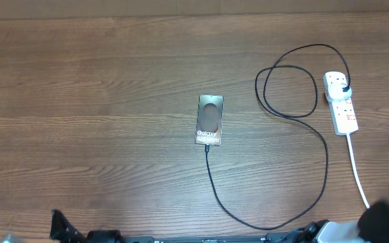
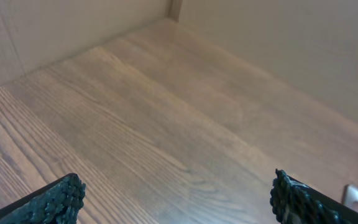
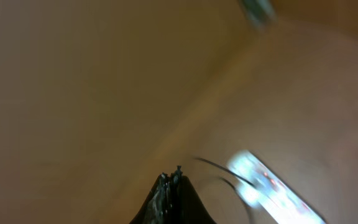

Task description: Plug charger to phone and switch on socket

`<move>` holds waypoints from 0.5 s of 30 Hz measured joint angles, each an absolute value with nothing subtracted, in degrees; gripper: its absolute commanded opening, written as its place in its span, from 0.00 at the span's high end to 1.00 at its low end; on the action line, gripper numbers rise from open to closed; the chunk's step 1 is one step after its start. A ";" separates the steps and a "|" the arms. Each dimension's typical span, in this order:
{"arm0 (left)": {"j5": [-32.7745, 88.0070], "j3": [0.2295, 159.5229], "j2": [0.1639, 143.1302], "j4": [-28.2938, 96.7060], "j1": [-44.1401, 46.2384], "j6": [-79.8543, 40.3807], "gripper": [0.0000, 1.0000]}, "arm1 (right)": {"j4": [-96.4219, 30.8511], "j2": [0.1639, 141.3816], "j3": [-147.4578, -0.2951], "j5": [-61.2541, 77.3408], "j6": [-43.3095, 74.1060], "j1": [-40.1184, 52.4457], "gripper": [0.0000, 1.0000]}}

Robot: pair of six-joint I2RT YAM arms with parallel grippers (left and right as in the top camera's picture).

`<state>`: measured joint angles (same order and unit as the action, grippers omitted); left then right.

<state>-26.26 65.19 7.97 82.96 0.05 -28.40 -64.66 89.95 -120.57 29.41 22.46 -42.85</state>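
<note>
Half the table [image 1: 80,101] lies open left of the phone [image 1: 209,119]; left hand [image 2: 179,194] splayed, right hand [image 3: 173,180] clenched.

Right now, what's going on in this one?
Nothing is being handled. Both arms sit at the near edge of the table: the left pincer is open over bare wood, and the right pincer is shut on nothing. The charger reaches the near end of the phone, where it looks plugged in. It then loops round to its white plug, seated in the socket. Whether the socket is switched on cannot be told.
</note>
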 measured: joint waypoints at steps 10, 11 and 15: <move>-26.41 65.30 0.82 83.61 -0.05 -28.40 0.01 | -37.34 75.92 -129.38 58.78 32.91 -48.01 0.96; -26.41 65.30 0.84 83.61 -0.05 -28.40 0.00 | -30.09 76.29 -130.10 61.82 36.14 -48.01 0.96; -26.41 65.28 0.82 83.68 -0.05 -28.40 0.01 | -13.28 77.34 -130.74 65.93 42.96 -47.64 0.96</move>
